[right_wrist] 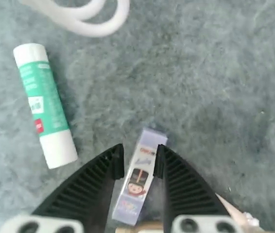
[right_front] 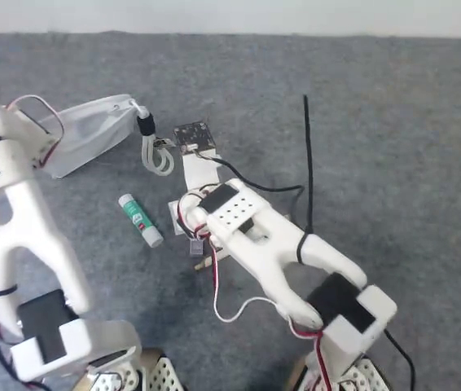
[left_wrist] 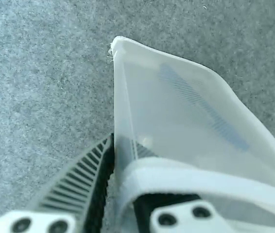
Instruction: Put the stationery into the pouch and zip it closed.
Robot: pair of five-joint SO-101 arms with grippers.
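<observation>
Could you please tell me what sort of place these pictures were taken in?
Probably a robotics test bench rather than a home desk: a table covered in grey felt-like matting, a black cable trailing across it, and a few stationery props laid out, such as a glue stick and a translucent pouch.

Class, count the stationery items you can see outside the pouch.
3: the glue stick and a wooden pencil-like stick lie on the carpet; a small eraser sits between the right gripper's fingers. The arm may hide others.
</observation>
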